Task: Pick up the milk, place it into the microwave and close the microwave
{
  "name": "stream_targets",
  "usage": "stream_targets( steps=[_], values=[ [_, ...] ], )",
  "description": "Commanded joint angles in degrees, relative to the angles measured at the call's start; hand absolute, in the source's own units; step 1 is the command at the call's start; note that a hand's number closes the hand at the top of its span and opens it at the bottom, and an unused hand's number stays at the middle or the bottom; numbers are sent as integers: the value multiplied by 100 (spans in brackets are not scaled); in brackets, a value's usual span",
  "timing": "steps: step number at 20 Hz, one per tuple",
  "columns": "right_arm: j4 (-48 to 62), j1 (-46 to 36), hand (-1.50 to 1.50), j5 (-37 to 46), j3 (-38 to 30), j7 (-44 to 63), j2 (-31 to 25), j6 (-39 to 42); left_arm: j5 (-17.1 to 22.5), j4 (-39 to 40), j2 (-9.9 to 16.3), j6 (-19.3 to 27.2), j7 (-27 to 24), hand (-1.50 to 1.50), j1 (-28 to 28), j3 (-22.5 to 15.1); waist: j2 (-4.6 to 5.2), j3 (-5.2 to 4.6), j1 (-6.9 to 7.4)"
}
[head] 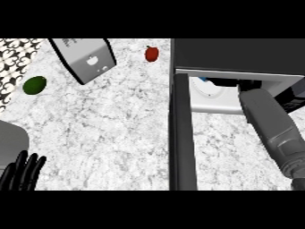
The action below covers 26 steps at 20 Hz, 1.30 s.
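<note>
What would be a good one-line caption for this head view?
Right forearm reaching into the open microwave; left hand resting at the counter's lower left.

Black microwave (247, 53) at upper right of counter, door (182, 134) swung fully open toward the viewer, edge-on. White cavity exposed; inside, milk (207, 81) only partly visible, blue and white, largely hidden.
</note>
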Motion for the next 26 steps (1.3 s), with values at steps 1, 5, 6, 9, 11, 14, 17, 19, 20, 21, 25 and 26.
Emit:
stream_targets(
  steps=[1, 5, 6, 9, 11, 14, 17, 19, 20, 21, 25, 26],
  values=[
    [-104, 48, -150, -164, -193, -241, -131, -35, -10, 21, 21, -64, -228, -150, 155, -5, -7, -5, -2],
    [-117, 158, -150, -216, -240, -314, -407, 221, -131, -229, -105, 94, 176, -150, 24, -206, -23, -4, -106],
    [-134, 198, -150, -226, -226, -322, -603, 571, -95, -17, -40, -42, -324, -150, 477, -218, -60, -11, -101],
    [-195, 122, -150, -362, -306, -324, -471, 934, -220, 105, -135, 111, 41, -150, 3, -184, -51, -9, -177],
    [-258, 207, -150, -509, -440, -469, -469, 1074, -10, -106, 40, -114, -250, -150, 559, -150, -63, -10, -102],
    [-376, 627, -150, -555, -408, -854, -352, 1471, -165, -195, -115, 122, 102, -150, 329, -199, -98, -12, -264],
    [-394, 587, -150, -758, -605, -785, -521, 1844, -116, -161, -124, 105, 76, -150, 193, -160, -84, -10, -260],
    [-394, 856, -150, -791, -606, -949, -368, 1989, -298, -187, -173, 122, 17, -150, 387, -435, -102, -9, -279],
    [-460, 754, -150, -774, -575, -800, -485, 2121, -116, -314, -123, 112, 176, -150, 288, -228, -118, -13, -334],
    [-435, 789, -150, -779, -569, -732, -392, 2127, -286, -415, -199, 203, 292, -150, 296, -422, -118, -11, -335],
    [-564, 1153, -150, -874, -521, -934, -191, 2837, -294, -364, -203, 151, 205, -150, 246, -526, -148, -14, -413],
    [-601, 1177, -150, -918, -546, -933, -154, 2892, -177, -358, -126, 99, 235, -150, 260, -372, -139, -16, -390]
  ],
)
